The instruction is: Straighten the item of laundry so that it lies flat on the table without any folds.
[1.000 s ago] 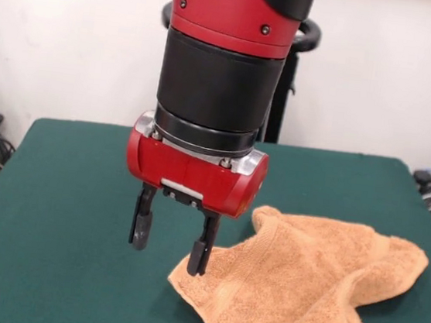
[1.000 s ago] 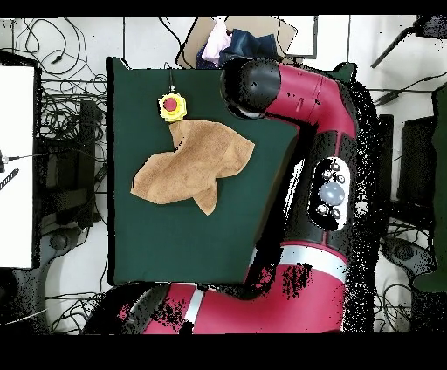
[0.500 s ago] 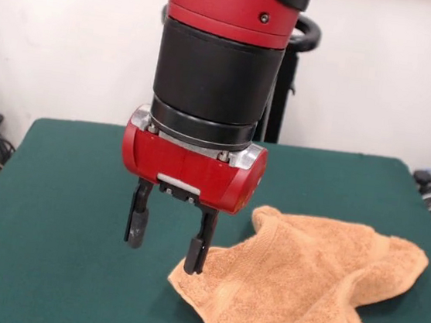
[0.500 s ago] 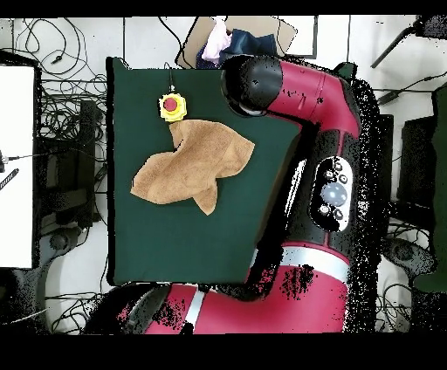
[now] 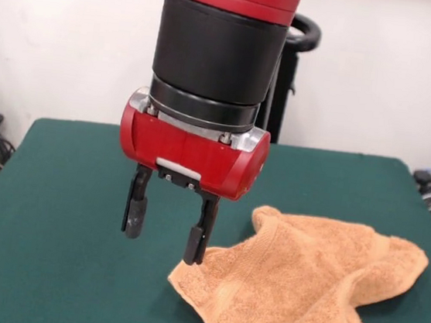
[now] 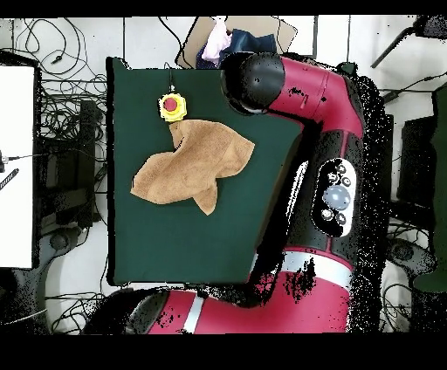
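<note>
While the gripper [image 5: 164, 230] hangs with jaws spread wide and empty, the rumpled, irregular terry towel [image 5: 303, 284] sprawls over the green felt table [image 5: 54, 213].

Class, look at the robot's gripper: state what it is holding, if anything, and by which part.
Nothing is held. The gripper is open, its fingers empty, hanging off to the side of the crumpled towel on the table.

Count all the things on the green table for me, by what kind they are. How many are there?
Towels: 1, the orange-tan towel, lying rumpled.
Buttons: 1, the yellow button box with a red top, beside the towel.
Total: 2 things on the table.
The robot's gripper hangs above the table, holding nothing.
</note>
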`<move>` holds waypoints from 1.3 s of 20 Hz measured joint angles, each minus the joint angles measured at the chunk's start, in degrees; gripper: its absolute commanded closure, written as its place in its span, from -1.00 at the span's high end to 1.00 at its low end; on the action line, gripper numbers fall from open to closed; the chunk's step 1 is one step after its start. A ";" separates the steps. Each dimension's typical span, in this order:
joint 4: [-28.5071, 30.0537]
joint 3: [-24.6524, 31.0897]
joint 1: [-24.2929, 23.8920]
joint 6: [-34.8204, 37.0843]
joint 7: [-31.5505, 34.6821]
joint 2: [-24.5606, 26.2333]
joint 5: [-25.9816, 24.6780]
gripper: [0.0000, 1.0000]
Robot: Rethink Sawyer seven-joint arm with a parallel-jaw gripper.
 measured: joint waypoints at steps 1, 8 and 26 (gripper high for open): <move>0.00 0.00 0.00 0.00 0.00 -0.06 0.00 1.00; 0.01 0.00 -0.01 0.00 0.00 -0.13 0.00 1.00; 0.13 0.00 -0.01 -0.05 0.00 0.68 0.00 1.00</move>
